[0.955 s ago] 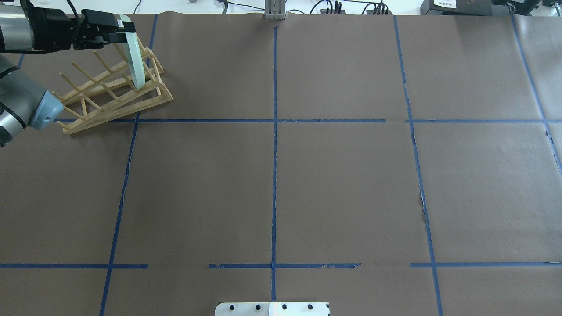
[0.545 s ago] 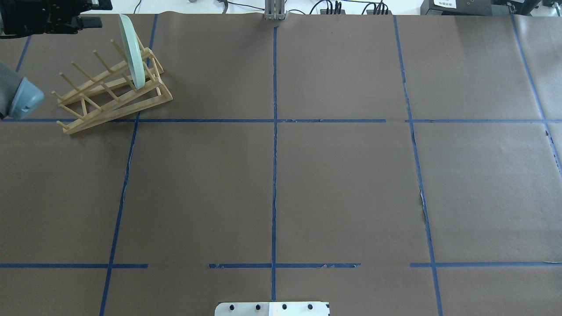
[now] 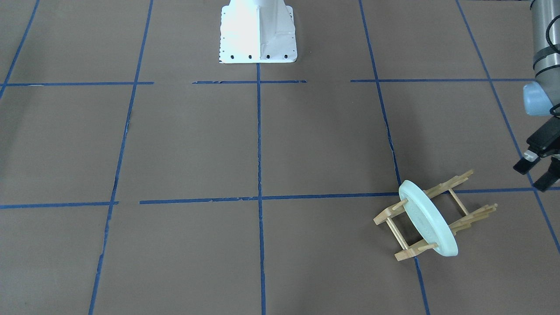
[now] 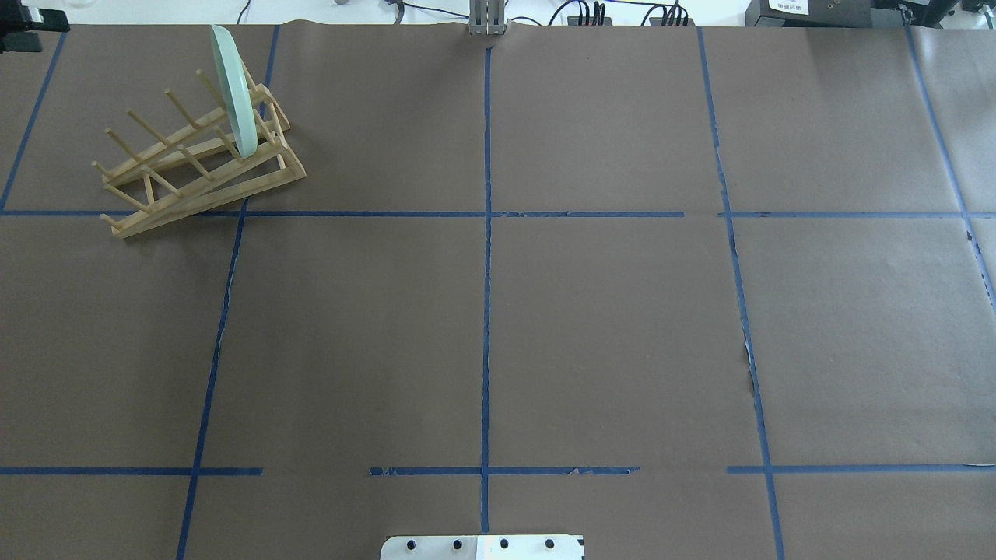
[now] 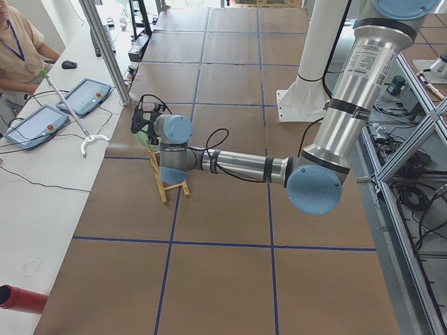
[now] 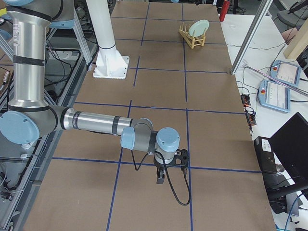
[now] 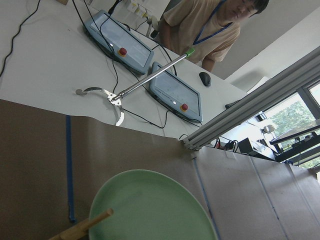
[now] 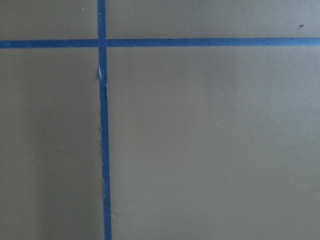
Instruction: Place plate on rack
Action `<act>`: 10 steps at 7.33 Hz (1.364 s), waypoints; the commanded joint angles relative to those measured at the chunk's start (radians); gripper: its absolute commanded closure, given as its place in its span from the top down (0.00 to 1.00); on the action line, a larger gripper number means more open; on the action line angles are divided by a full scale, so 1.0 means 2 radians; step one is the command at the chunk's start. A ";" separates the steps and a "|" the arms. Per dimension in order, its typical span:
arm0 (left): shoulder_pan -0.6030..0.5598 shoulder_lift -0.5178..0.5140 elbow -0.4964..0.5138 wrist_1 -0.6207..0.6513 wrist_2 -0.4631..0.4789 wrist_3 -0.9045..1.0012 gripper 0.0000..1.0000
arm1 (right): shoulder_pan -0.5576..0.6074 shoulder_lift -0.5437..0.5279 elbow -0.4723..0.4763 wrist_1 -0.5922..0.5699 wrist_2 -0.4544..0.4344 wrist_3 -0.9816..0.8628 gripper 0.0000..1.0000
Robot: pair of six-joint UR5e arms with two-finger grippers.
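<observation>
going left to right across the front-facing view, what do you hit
base → plate → left gripper. The rack spans both sides of the plate, so it is left out of the order.

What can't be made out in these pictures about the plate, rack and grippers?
Right gripper: seen only in the exterior right view, small; open or shut unclear.
Plate and rack: mostly hidden behind the left arm wrist in the exterior left view.
Plate's lower part: cut off by the bottom edge of the left wrist view.
Left gripper: nearly all cut off by the overhead view's top-left corner.
</observation>
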 commanded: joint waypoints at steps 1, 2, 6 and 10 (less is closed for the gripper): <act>-0.053 0.010 -0.009 0.188 0.001 0.228 1.00 | 0.000 0.000 0.000 0.000 0.000 0.000 1.00; -0.088 0.010 -0.025 0.296 0.001 0.335 1.00 | 0.000 0.000 0.000 0.000 0.000 0.000 1.00; -0.170 0.019 -0.075 0.736 -0.003 0.667 1.00 | 0.000 0.000 0.000 0.000 0.000 0.000 1.00; -0.182 0.114 -0.114 0.747 -0.041 0.721 1.00 | 0.000 0.000 0.000 0.000 0.000 0.000 1.00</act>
